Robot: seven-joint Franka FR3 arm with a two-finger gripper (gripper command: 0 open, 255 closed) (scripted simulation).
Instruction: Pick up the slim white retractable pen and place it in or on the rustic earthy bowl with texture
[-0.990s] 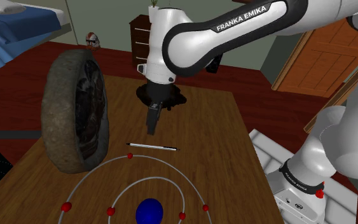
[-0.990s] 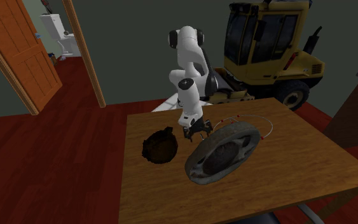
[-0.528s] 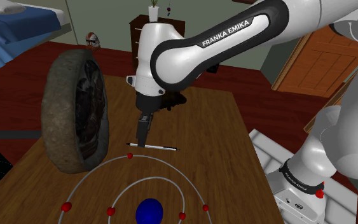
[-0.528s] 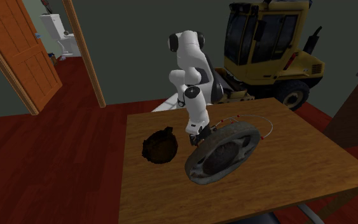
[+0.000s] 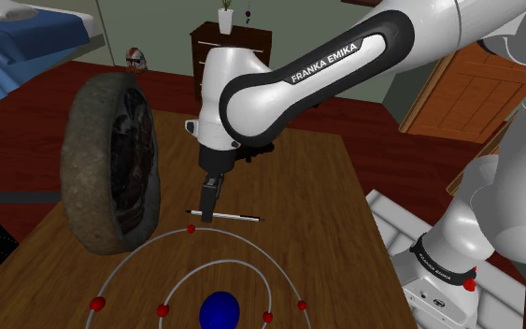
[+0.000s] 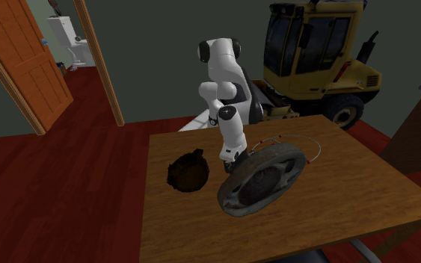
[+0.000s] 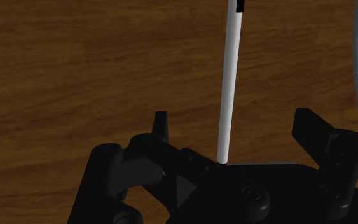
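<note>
A slim white pen [image 5: 234, 216] with a dark tip lies flat on the wooden table [image 5: 307, 187]. My black gripper [image 5: 208, 213] points down over the pen's end nearest the big bowl. In the wrist view the pen [image 7: 229, 83] runs between the fingers [image 7: 161, 127], which stand apart and do not touch it. A large rough grey bowl [image 5: 111, 164] with a dark brown inside stands on its edge just beside the pen; the second exterior view has this bowl [image 6: 263, 179] right by the gripper [image 6: 229, 158].
A small dark brown pot [image 6: 188, 172] sits on the table behind the arm. A white wire ring model with red beads and a blue ball [image 5: 219, 308] lies close to the pen. A yellow toy loader [image 6: 317, 60] stands beyond the table.
The gripper has come down and shifted toward the shoulder view's left, from above the table to the pen's end. Pen and bowl have not moved.
</note>
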